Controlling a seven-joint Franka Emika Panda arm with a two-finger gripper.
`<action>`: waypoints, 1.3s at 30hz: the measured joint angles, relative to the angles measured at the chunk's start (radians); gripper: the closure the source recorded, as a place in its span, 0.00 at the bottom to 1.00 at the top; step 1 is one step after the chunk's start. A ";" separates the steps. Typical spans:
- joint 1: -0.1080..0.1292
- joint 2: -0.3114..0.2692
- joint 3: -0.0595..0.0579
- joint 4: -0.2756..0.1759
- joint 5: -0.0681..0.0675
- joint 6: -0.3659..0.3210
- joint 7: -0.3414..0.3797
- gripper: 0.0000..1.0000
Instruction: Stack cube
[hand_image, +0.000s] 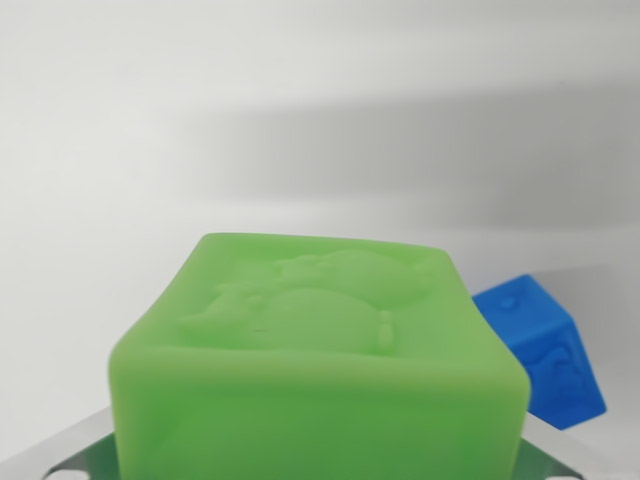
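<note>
green cube: fills the lower middle of my wrist view, very close to the cam. Embossed animal-ish relief on the face I'm looking at, edges rounded.
my gripper: only grey metal bits peeking out at both bottom corners, either side of the green cube. Prob pinching it, but fingertips are hidden, so can't tell if they're closed or spread tbh.
handling: looks like soft rubbery/foam stuff, matte and slightly translucent, so my guess is light, squishy, grippy, not fragile. Squeeze too hard and it'll likely bulge. I'd hold the flat side faces, mid-height, not the bumpy relief.
blue cube: just right of the green cube and behind it, partly covered by it, tilted. Same material afaict, has raised dots.
surface: plain white beyond the green cube.
writing/brands: none readable, just relief shapes.
</note>
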 joint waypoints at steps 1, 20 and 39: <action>-0.003 -0.004 0.000 -0.004 0.000 0.000 -0.009 1.00; -0.049 -0.079 -0.010 -0.065 0.000 -0.013 -0.185 1.00; -0.092 -0.149 -0.026 -0.116 0.000 -0.033 -0.362 1.00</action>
